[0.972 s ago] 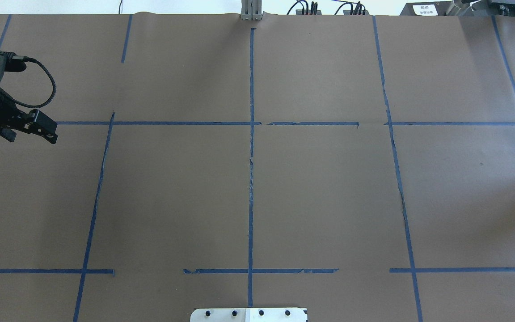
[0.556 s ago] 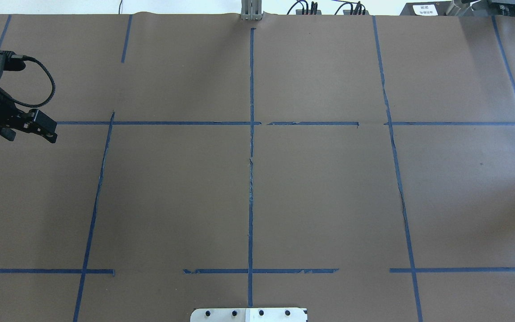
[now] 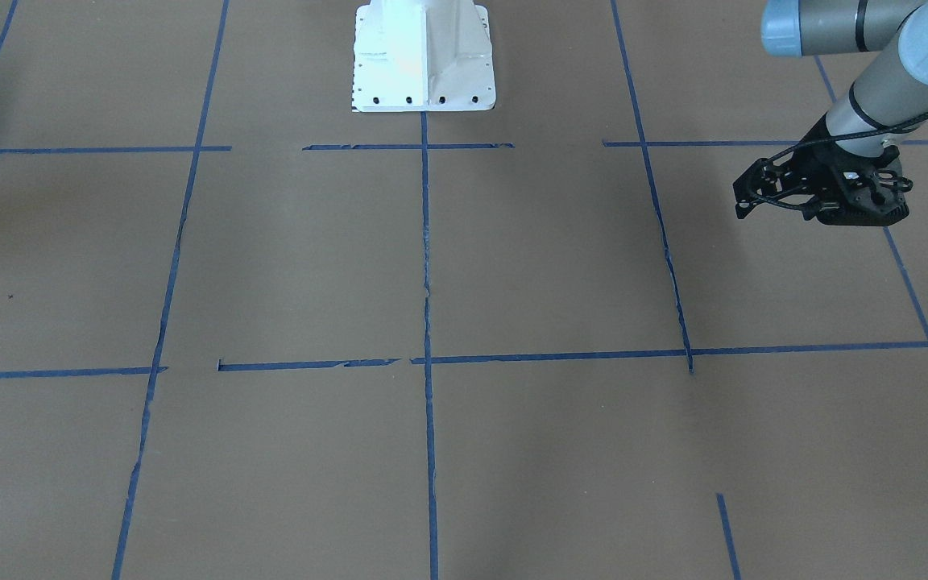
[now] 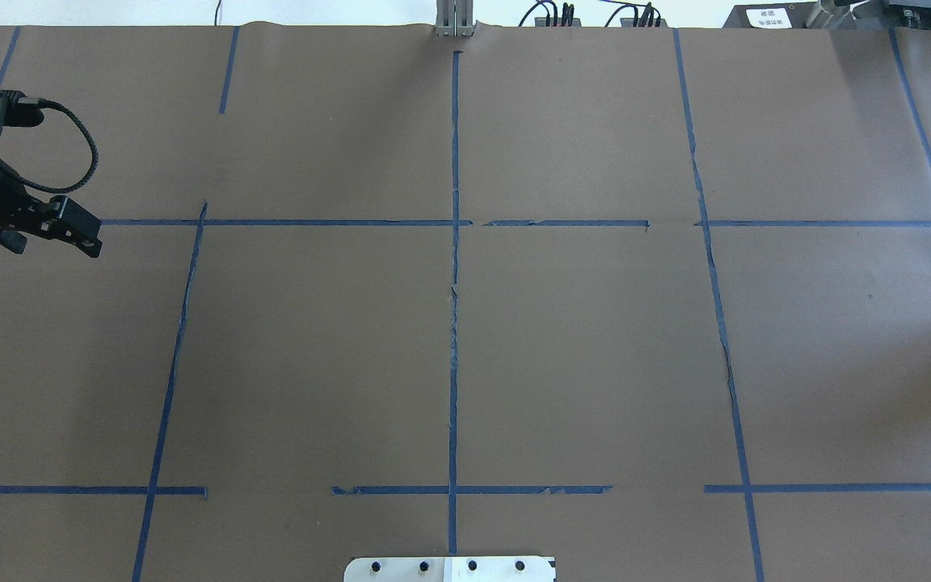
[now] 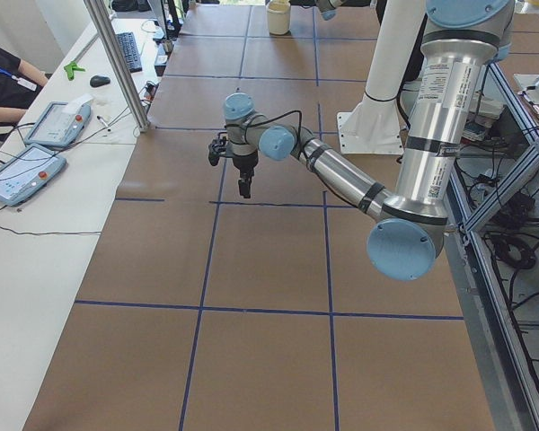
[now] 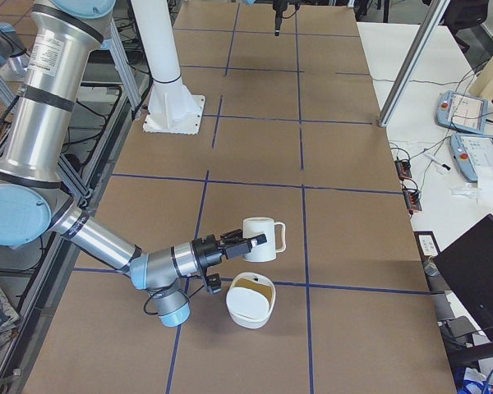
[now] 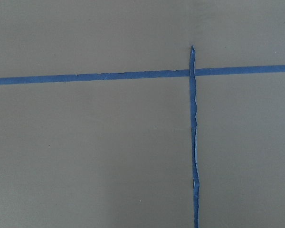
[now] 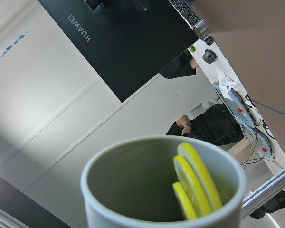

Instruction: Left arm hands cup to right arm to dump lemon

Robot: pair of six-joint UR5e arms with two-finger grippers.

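The white cup (image 6: 259,228) with its loop handle hangs well above the table at the robot's right end. The tip of my right gripper (image 6: 251,243) holds it. In the right wrist view the cup (image 8: 133,180) fills the lower frame, tilted, grey inside, with yellow lemon slices (image 8: 197,183) in it. A white bowl (image 6: 251,302) stands on the table right below the cup. My left gripper (image 4: 53,242) hovers open and empty at the table's left end, and it also shows in the front view (image 3: 818,201).
The white robot base (image 3: 424,56) stands at the table's near middle edge. Blue tape lines (image 4: 455,323) grid the brown table cover. A metal post (image 5: 117,63), teach pendants (image 6: 460,111) and a seated operator (image 5: 0,81) are on the far side.
My left gripper has drifted very slightly left and away from the table's middle. Nothing else in the overhead view has moved.
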